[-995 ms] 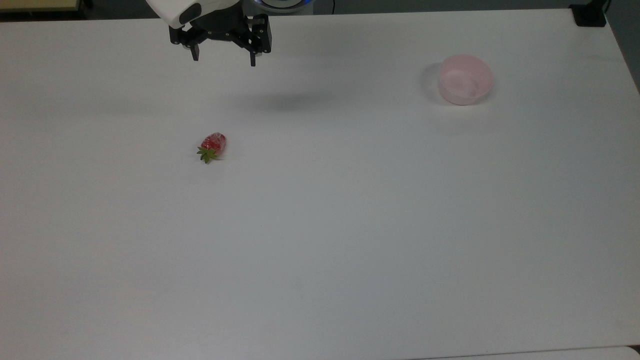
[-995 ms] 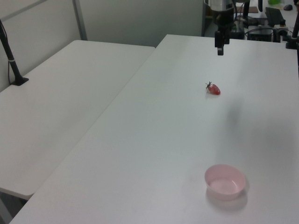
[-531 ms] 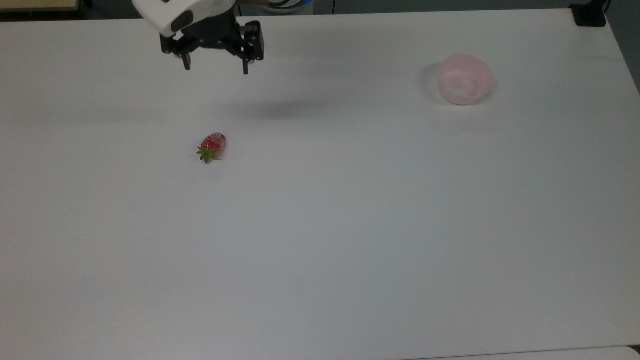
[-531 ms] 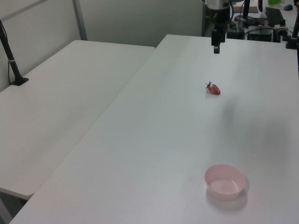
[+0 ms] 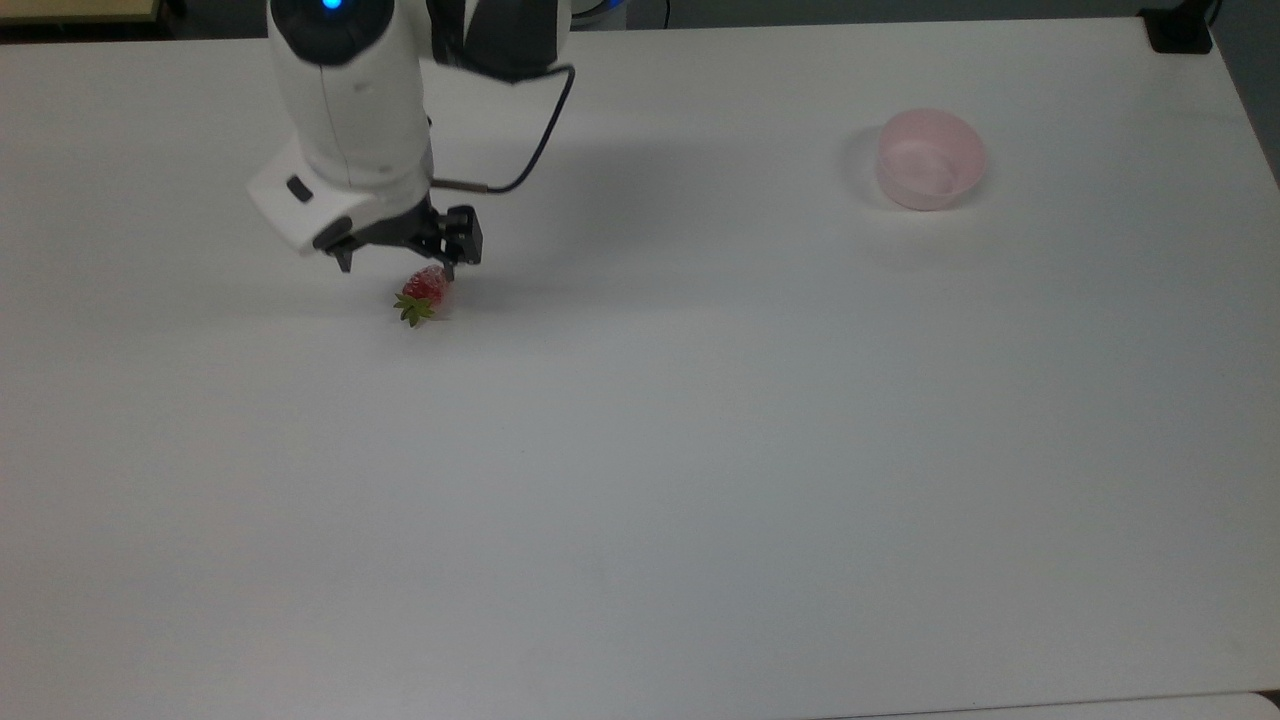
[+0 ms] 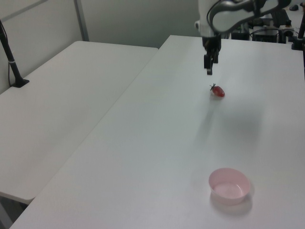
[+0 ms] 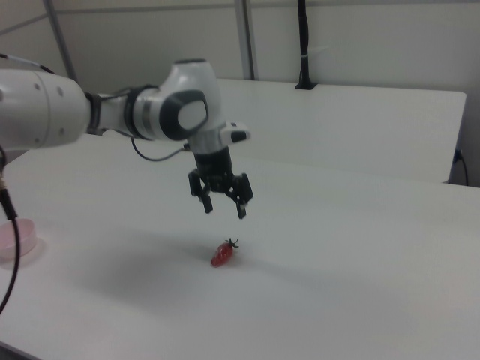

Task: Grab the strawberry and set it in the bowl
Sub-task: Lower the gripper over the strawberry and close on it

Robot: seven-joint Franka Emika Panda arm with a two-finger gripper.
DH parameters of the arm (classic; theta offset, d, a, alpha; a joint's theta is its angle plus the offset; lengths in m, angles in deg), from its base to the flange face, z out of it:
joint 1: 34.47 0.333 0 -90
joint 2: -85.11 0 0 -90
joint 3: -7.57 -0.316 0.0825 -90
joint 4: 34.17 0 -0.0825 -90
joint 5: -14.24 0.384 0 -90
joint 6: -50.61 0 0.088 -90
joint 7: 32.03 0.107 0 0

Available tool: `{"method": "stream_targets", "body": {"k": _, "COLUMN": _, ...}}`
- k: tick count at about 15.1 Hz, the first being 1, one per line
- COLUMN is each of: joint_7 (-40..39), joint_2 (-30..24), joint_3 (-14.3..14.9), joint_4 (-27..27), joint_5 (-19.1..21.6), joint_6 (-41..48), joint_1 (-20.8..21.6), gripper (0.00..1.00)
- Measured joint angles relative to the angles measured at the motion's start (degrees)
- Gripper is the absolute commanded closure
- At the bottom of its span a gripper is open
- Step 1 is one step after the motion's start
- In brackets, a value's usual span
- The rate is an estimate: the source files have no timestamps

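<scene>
On the white worktop (image 5: 640,450), taking the top view from its near edge outward, the broad front half lies bare. Farther in, toward the top view's left, the strawberry (image 5: 425,294) lies on its side, green leaf cap pointing near and left, red body pointing far and right. In the right view the strawberry (image 7: 223,253) lies flat on the worktop (image 7: 337,300), its cap turned toward the right view's right; in the left view the strawberry (image 6: 217,90) sits on the worktop (image 6: 157,143) well beyond the bowl (image 6: 229,185).

Just beyond the strawberry in the top view hangs the tool (image 5: 396,267), its two dark fingers spread wide apart and holding nothing. One fingertip sits right at the far tip of the red body in the top view. The right view shows the tool (image 7: 223,208) clearly above the fruit, with open air between fingertips and strawberry, fingers pointing down. In the left view the tool (image 6: 208,69) hangs above and slightly to the left view's left of the fruit.

The white arm (image 5: 345,110) rises behind the tool toward the far edge, with a black cable (image 5: 535,150) looping beside it.

Far on the top view's right, well apart from both strawberry and tool, stands the pale pink bowl (image 5: 930,158), upright, nothing inside. In the right view its rim (image 7: 16,238) shows at the left edge. A second white table (image 6: 57,119) adjoins the worktop on the left view's left.
</scene>
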Motion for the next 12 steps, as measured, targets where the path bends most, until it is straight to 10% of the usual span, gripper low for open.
{"method": "stream_targets", "body": {"k": 7, "joint_7": -0.01, "joint_2": 4.11, "joint_3": -0.07, "joint_4": -1.65, "joint_5": -0.03, "joint_6": -2.10, "joint_1": -0.14, "gripper": 0.11}}
{"method": "stream_targets", "body": {"k": 12, "joint_7": -0.03, "joint_2": 5.29, "joint_3": -0.49, "joint_4": -4.05, "joint_5": -0.07, "joint_6": -3.49, "joint_1": 0.44, "gripper": 0.41}}
